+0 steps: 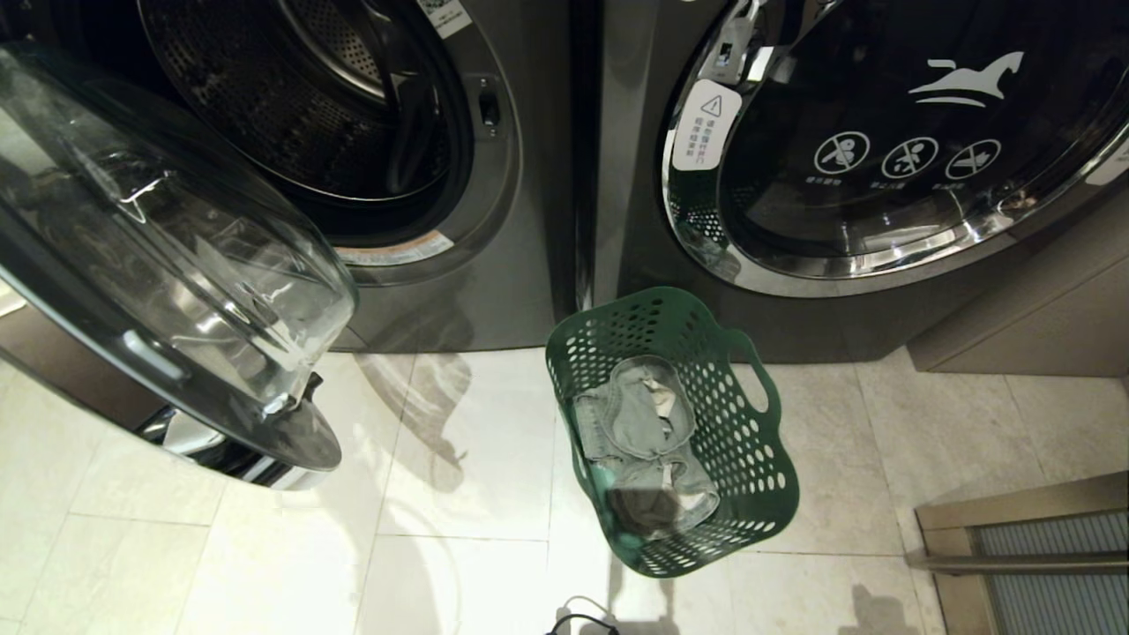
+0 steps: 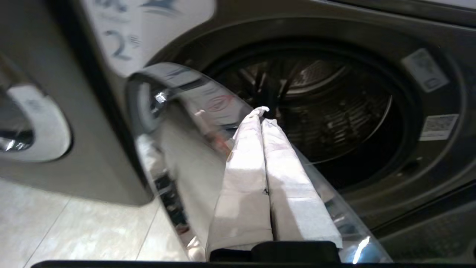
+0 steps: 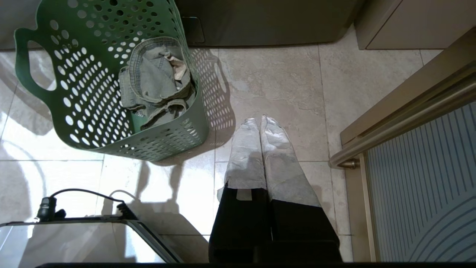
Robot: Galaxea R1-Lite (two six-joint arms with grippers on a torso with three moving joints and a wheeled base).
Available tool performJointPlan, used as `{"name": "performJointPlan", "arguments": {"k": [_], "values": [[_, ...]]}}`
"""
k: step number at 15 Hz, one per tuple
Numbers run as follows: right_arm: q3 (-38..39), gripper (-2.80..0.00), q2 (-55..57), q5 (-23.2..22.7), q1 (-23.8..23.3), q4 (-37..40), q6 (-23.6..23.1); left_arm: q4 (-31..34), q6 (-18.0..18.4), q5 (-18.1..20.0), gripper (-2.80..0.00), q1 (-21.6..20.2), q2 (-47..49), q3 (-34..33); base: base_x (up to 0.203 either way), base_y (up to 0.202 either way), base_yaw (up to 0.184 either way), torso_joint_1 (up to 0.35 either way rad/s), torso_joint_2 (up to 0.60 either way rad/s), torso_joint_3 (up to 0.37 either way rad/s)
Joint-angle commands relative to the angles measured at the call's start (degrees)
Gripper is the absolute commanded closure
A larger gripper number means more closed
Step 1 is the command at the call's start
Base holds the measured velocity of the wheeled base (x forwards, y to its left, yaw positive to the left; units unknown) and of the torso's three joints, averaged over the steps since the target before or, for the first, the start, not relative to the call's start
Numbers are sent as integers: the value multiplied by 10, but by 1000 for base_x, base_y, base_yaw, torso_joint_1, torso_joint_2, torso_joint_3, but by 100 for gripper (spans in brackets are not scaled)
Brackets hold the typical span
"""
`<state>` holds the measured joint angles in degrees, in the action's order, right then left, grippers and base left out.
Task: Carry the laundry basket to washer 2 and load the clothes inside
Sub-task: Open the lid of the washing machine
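A green perforated laundry basket (image 1: 760,441) stands on the tiled floor between two front-loading washers, with grey-blue denim clothes (image 1: 639,419) inside. The left washer's drum (image 1: 300,97) gapes, its glass door (image 1: 168,256) swung out. In the left wrist view, my left gripper (image 2: 262,115) is shut with nothing in it, pointing over the door glass (image 2: 178,123) toward that drum (image 2: 327,108); a "2" label (image 2: 119,44) shows on this washer's front. My right gripper (image 3: 260,121) hangs shut and empty above the floor, beside the basket (image 3: 85,111) and clothes (image 3: 156,82). Neither arm appears in the head view.
The right washer's dark door (image 1: 882,150) is closed. A ribbed glass panel with a metal handle (image 3: 420,186) stands to the right, a beige cabinet (image 3: 409,22) behind it. The robot's base (image 3: 74,238) and a black cable (image 3: 48,208) sit near the basket.
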<state>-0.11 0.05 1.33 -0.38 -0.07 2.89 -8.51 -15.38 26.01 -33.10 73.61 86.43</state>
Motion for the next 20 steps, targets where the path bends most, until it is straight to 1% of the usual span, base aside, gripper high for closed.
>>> {"name": "performJointPlan", "arguments": {"k": [1,2,3,4,5,6,7,8,9,10,11,12,13,14,15,17,18,19,20], "values": [[0,0,0,0,0,0,0,13,35,-23,0,105,-7,-1,0,0,0,0,0,0],[0,0,0,1,0,0,0,19,75,-54,0,163,-9,6,0,0,0,0,0,0],[0,0,0,0,0,0,0,25,155,-88,0,207,-9,28,0,0,0,0,0,0],[0,0,0,0,0,0,0,29,205,-107,0,224,-9,69,0,0,0,0,0,0],[0,0,0,0,0,0,0,35,222,-116,0,225,-10,107,0,0,0,0,0,0],[0,0,0,0,0,0,1,47,236,-122,0,225,-13,141,0,0,0,0,0,0],[0,0,0,0,0,0,0,64,239,-123,0,229,-20,147,0,0,0,0,0,0],[-1,0,0,0,0,0,0,74,236,-119,0,246,-28,143,0,0,0,0,0,0],[0,0,0,0,0,0,0,74,229,-118,0,270,-31,144,0,0,0,0,0,0],[0,0,0,0,0,0,0,76,229,-121,0,310,-39,146,0,0,0,0,0,0],[0,0,0,0,0,0,0,79,252,-134,0,335,-45,154,0,0,0,0,0,0],[0,0,0,0,0,0,1,81,298,-164,0,340,-48,169,0,0,0,0,0,0],[0,0,0,1,0,0,0,83,313,-198,0,338,-52,179,0,0,0,0,0,0],[0,0,0,0,0,0,1,92,317,-218,0,324,-58,186,0,0,0,0,0,0],[0,0,0,0,0,0,0,110,318,-223,0,307,-65,190,0,0,0,0,0,0],[0,0,0,0,0,0,0,112,312,-223,0,305,-66,195,0,0,0,0,0,0],[-1,0,0,0,0,0,0,118,311,-219,0,307,-65,208,0,0,0,0,0,0],[0,0,0,0,0,0,0,122,311,-207,0,310,-63,222,0,0,0,0,0,0],[0,0,0,1,0,0,0,125,311,-195,0,311,-62,219,0,0,0,0,0,0]]}}
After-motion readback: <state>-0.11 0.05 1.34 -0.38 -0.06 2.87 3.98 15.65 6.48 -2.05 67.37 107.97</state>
